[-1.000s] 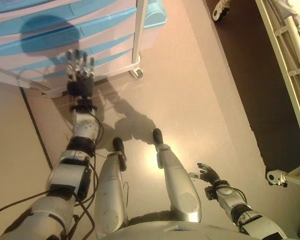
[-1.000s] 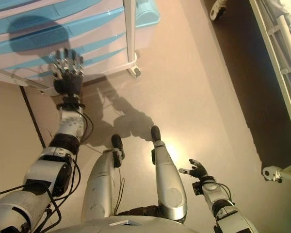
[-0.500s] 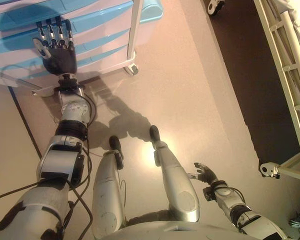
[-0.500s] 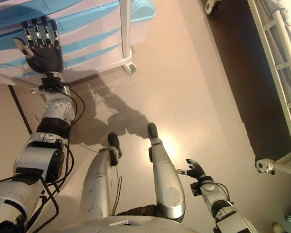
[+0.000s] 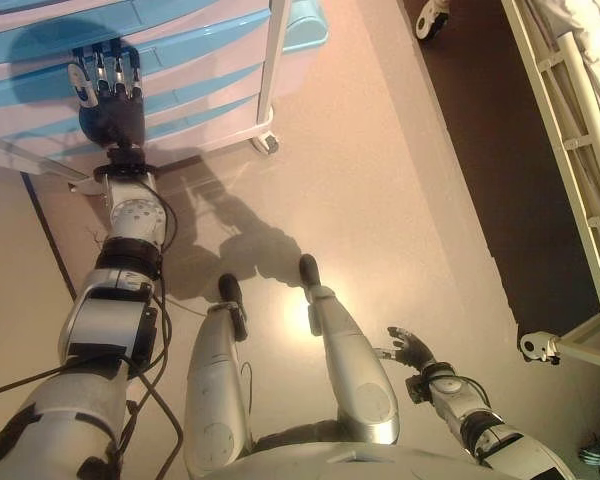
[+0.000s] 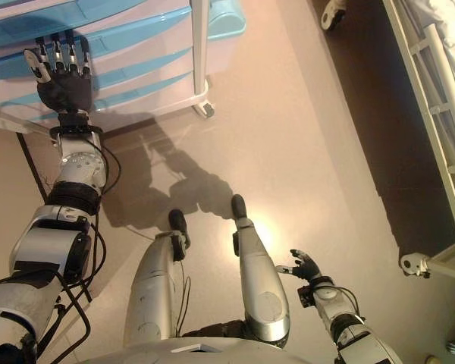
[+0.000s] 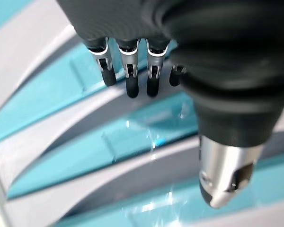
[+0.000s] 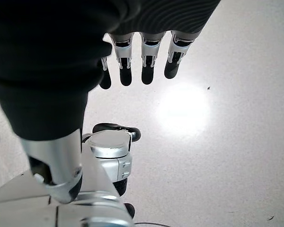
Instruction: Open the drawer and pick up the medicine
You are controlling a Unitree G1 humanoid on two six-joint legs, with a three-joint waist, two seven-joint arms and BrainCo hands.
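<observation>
A drawer cabinet with several pale pink drawers and light blue fronts stands on a wheeled frame at the top left. All its drawers look shut. No medicine shows. My left hand is stretched out, open, fingers straight, with the tips at a blue drawer front; it also shows in the right eye view. My right hand hangs low at the lower right, open and empty, above the bare floor.
A white bed frame runs down the right side, with a caster at its foot. The cabinet's caster stands on the beige floor. A dark floor strip lies beside the bed.
My left hand has moved slightly up and in toward the drawer fronts. The right hand has not moved.
</observation>
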